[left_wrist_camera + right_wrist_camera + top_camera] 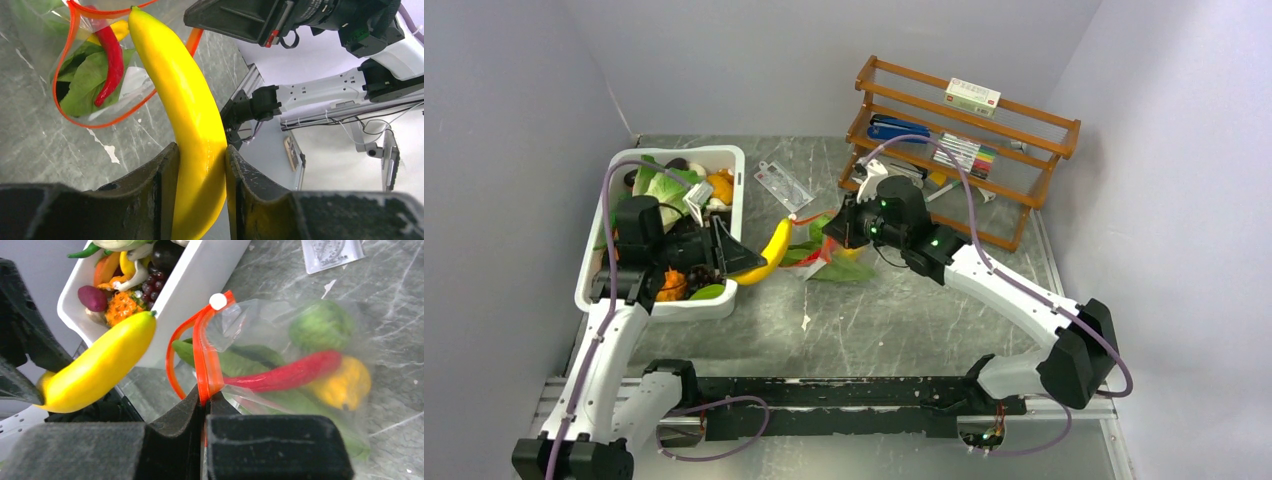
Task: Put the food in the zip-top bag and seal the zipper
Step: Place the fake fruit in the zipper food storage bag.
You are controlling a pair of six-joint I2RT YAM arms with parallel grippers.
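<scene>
The zip-top bag (824, 258) lies at mid-table, mouth open toward the left. Inside it are a red chili (295, 372), a light-green round fruit (320, 325), a yellow-orange round fruit (345, 382) and green leaves (85, 80). My right gripper (205, 399) is shut on the red-orange zipper (202, 355) and holds that edge up; it also shows in the top view (839, 228). My left gripper (200, 165) is shut on a yellow banana (190, 100), whose tip points at the bag mouth (70, 65). The banana also shows in the top view (774, 248).
A white bin (729, 165) with several toy foods stands at the left, close behind my left gripper. A small clear packet (782, 185) lies behind the bag. A wooden rack (1014, 190) with pens and a box stands at the back right.
</scene>
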